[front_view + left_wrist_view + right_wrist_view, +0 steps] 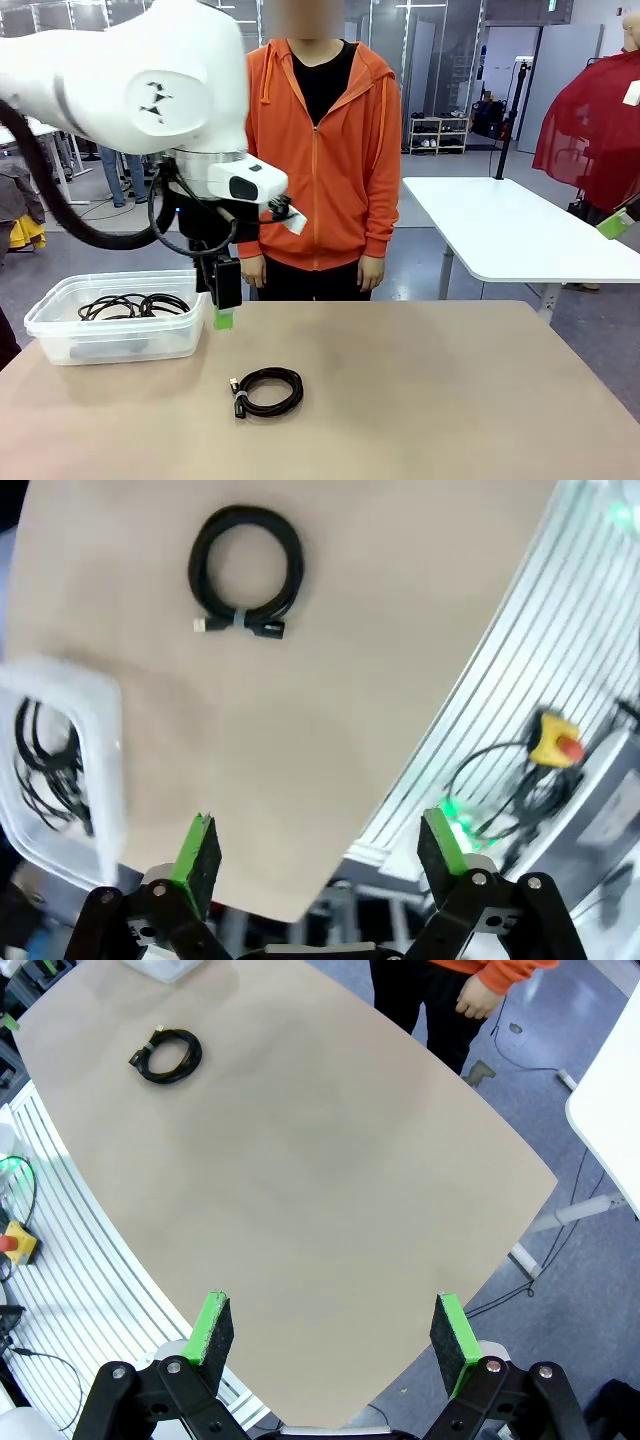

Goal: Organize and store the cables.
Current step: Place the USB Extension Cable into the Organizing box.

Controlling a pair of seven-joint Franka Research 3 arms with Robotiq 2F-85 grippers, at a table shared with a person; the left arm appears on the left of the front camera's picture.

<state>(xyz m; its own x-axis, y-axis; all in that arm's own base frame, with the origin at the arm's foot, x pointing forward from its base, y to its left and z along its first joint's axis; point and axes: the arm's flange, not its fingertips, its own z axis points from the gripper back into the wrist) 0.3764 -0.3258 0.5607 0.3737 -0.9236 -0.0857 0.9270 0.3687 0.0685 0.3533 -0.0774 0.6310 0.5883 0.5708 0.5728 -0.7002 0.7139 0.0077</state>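
So most of the worktop (430, 390) is wide open, the whole middle and right side is bare and nothing blocks a reach there. The stuff in the way sits on the left: a clear plastic bin (120, 335) with cables (132, 305) in it at the left edge, the left gripper (224, 318) hanging just beside the bin's right wall with its big white arm above, and one coiled cable (267, 391) lying alone near the middle front. A person in an orange hoodie (322, 150) stands right at the far edge, hands (372, 271) down, taking up that side.
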